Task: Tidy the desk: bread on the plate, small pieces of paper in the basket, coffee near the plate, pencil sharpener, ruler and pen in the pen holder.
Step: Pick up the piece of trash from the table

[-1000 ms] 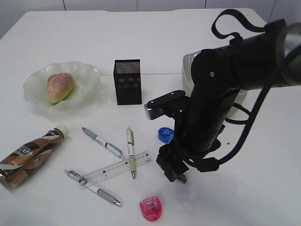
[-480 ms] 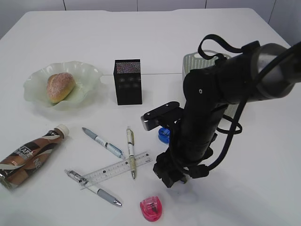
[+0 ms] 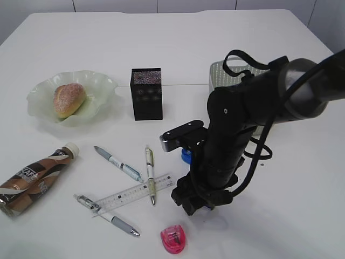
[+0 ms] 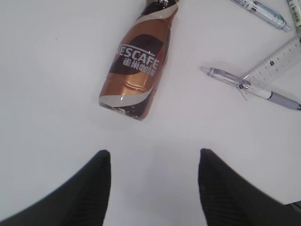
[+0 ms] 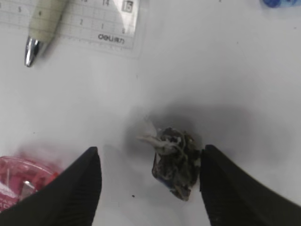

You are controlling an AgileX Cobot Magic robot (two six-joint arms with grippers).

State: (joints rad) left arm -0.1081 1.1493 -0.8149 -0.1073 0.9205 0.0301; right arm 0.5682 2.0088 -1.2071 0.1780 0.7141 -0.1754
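Note:
My right gripper point(image 5: 150, 150) is open and low over the desk point(image 3: 302, 216). A small dark crumpled piece of paper point(image 5: 174, 162) lies between its jaws, close to the right finger point(image 5: 221, 183). In the exterior view that gripper point(image 3: 194, 204) hides the paper. A pink pencil sharpener point(image 3: 173, 239) lies just in front of it, and a blue one point(image 3: 186, 155) is behind the arm. The clear ruler point(image 3: 132, 194) and three pens point(image 3: 117, 163) lie to its left. My left gripper point(image 4: 153, 153) is open over bare desk, just short of the lying coffee bottle point(image 4: 138, 70). The bread point(image 3: 69, 100) sits on the plate point(image 3: 102, 86).
The black mesh pen holder point(image 3: 146, 94) stands at the middle back. The perforated basket point(image 3: 218, 73) is behind the right arm, mostly hidden by it. One pen point(image 3: 149, 172) lies across the ruler.
The right arm has swung down and a little left, bringing its gripper lower over the paper. Its jaws have narrowed somewhat. Nothing on the desk has moved.

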